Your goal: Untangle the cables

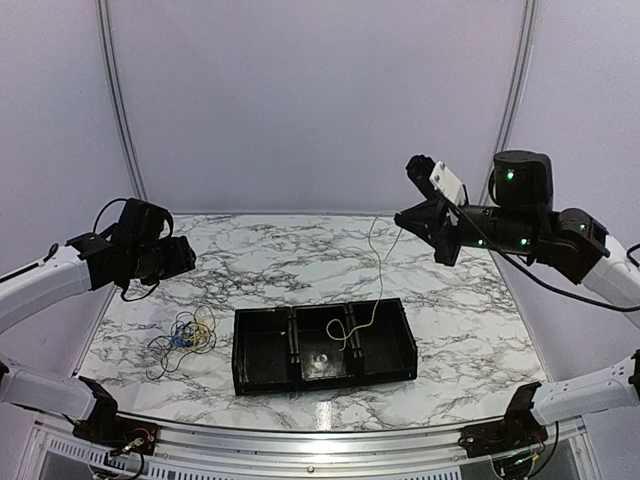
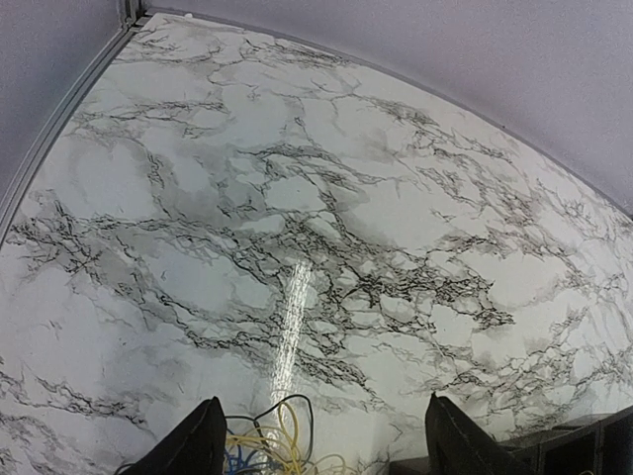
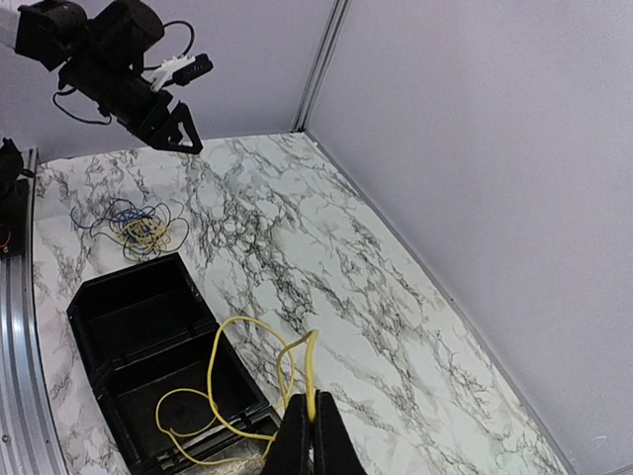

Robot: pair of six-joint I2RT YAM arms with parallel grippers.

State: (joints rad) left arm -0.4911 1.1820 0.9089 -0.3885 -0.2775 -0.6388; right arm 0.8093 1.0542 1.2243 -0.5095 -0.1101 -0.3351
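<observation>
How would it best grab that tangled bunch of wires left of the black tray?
Probably take a loose loop at the edge of the tangle, straight from above: it lies flat on the table, and its outer loops stand clear, so one strand can be pinched alone.

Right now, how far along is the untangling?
Done: one yellow cable is free of the pile. In hand: the right gripper is shut on it, its lower loop hanging into the black tray. Left: the tangle of blue, yellow and dark cables beside the tray, with the open left gripper above it, holding nothing.
</observation>
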